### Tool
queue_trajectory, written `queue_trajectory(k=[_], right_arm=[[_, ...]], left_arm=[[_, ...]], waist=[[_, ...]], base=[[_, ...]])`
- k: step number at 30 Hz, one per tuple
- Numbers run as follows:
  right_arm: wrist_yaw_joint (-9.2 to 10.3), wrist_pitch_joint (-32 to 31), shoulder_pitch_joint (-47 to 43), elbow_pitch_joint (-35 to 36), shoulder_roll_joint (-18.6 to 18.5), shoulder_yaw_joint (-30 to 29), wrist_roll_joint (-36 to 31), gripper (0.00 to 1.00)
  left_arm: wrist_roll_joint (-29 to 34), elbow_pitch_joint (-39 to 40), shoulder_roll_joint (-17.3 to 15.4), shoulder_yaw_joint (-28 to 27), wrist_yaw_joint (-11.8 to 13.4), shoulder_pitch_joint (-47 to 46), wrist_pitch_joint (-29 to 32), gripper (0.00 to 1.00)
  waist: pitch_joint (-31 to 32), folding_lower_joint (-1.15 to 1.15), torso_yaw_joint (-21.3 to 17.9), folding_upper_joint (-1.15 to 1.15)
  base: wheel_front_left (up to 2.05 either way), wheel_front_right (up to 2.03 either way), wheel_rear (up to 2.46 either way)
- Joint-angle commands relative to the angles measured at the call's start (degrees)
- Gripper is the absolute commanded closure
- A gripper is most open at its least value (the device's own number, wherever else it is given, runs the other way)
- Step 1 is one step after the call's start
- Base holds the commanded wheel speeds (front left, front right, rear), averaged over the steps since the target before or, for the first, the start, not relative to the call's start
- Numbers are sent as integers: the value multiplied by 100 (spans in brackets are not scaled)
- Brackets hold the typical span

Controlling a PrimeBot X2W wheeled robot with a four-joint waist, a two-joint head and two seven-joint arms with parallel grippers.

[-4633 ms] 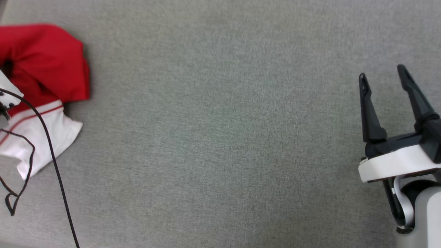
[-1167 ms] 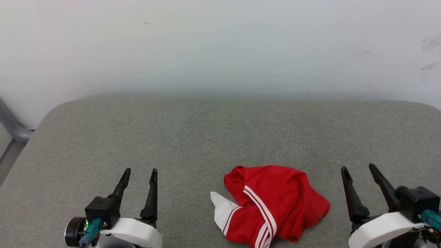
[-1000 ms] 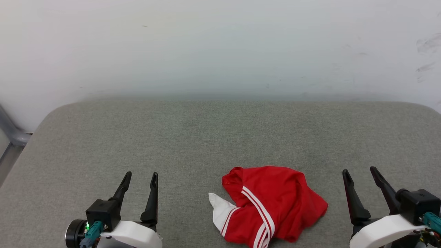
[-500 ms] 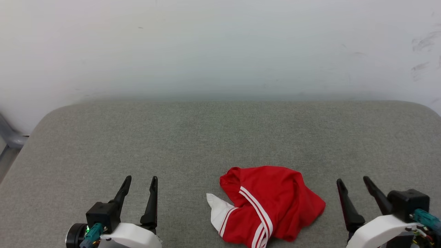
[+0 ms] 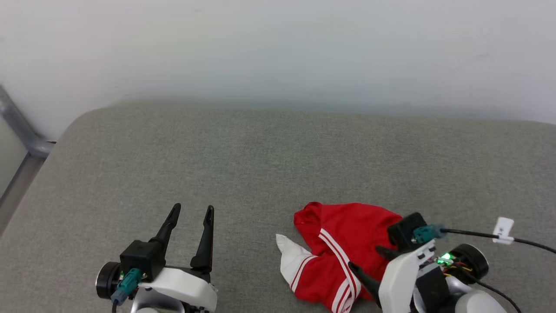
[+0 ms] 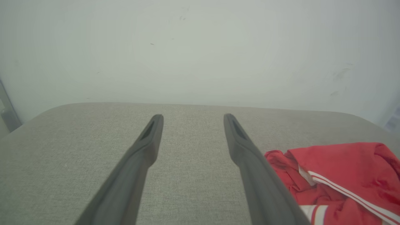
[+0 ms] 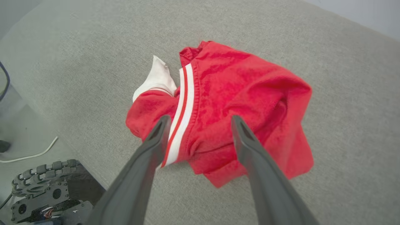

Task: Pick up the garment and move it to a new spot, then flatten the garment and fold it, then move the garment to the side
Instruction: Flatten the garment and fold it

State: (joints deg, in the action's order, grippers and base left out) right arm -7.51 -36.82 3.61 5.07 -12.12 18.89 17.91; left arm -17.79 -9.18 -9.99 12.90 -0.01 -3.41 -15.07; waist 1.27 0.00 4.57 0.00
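Note:
The garment (image 5: 347,237) lies crumpled in a heap on the grey cushion (image 5: 269,156), red with a white sleeve tip and red-and-white striped trim showing; no print is visible. My right gripper (image 5: 365,257) hangs over the heap's right side, turned inward, fingers pointing down-left at it. In the right wrist view its jaws (image 7: 200,118) stand open just above the red cloth (image 7: 240,90), straddling the striped trim, nothing between them. My left gripper (image 5: 191,211) rests open at the lower left, apart from the garment. In the left wrist view the left gripper (image 6: 192,117) points at the wall, with the garment (image 6: 340,175) at its right.
A white wall (image 5: 278,52) rises behind the cushion. A grey metal frame (image 5: 21,139) stands at the far left. A black cable with a white tag (image 5: 504,228) trails from my right wrist. Past the cushion's near edge are the floor, a white cable (image 7: 28,153) and my base (image 7: 43,187).
My right arm has swung in from the lower right and turned over the garment, fingers still apart. The head camera has shifted slightly. The left gripper and the garment have stayed put since the last earlier picture.

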Motion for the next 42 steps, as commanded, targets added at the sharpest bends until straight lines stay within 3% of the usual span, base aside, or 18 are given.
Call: queue_trajectory(k=[1,9,17,18,19,20,30,36,42], right_arm=[[3,-182,221,-53,-77,201,93,0],[4,-765,1524,-701,-467,1153,386,0],[4,-1026,1909,-1565,-682,1448,618,0],[4,-1055,1914,-1622,-690,1448,640,42],[4,-1037,1939,-1639,-702,1458,632,96],[4,-987,1972,-1649,-704,1445,633,100],[4,-21,2306,-1284,-510,750,448,100],[4,325,1668,-1175,-221,-665,264,100],[4,566,604,-1311,389,-2254,159,100]], left_arm=[[43,49,34,14,-37,-113,-15,0],[135,138,238,-51,-199,-420,-15,0],[251,70,423,-200,-344,-567,-15,0],[263,61,437,-223,-358,-566,-15,0],[268,53,450,-249,-376,-566,-15,0],[289,43,461,-266,-394,-567,-15,0],[385,-38,561,-410,-486,-440,-15,0],[430,-98,587,-471,-533,-329,-15,0],[450,-128,596,-508,-550,-212,-15,0]], waist=[[-171,0,163,0],[-818,0,528,0],[-1043,0,669,0],[-1048,0,660,0],[-1050,0,648,0],[-1044,0,632,0],[-769,0,340,0],[-531,0,137,0],[-396,0,7,0]], base=[[0,0,0],[0,0,0],[0,0,0],[0,0,0],[0,0,0],[0,0,0],[0,0,0],[0,0,0],[0,0,0]])
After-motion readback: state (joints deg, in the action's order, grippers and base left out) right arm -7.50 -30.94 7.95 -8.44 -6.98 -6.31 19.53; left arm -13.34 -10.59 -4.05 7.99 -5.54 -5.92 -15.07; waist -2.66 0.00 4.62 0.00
